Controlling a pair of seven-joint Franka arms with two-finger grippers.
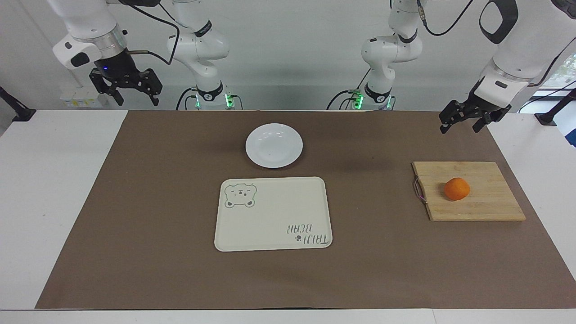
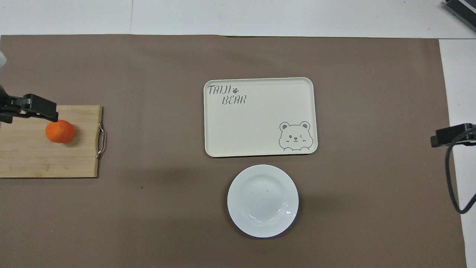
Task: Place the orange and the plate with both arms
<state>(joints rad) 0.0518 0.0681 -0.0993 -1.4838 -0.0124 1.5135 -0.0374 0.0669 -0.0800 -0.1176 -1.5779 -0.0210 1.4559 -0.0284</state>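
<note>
The orange [image 1: 456, 189] lies on a wooden cutting board [image 1: 486, 202] toward the left arm's end of the table; it also shows in the overhead view [image 2: 60, 131]. The white plate [image 1: 274, 145] sits empty on the brown mat, mid-table and nearer to the robots than the tray; it also shows in the overhead view [image 2: 263, 201]. My left gripper [image 1: 461, 127] hangs open and empty in the air over the board, well clear of the orange. My right gripper [image 1: 136, 100] hangs open and empty, high over the right arm's end of the table.
A cream rectangular tray with a bear drawing [image 1: 273, 213] lies empty mid-table, farther from the robots than the plate. The cutting board has a small metal handle [image 1: 419, 190] on the side toward the tray. A brown mat [image 1: 148, 202] covers most of the table.
</note>
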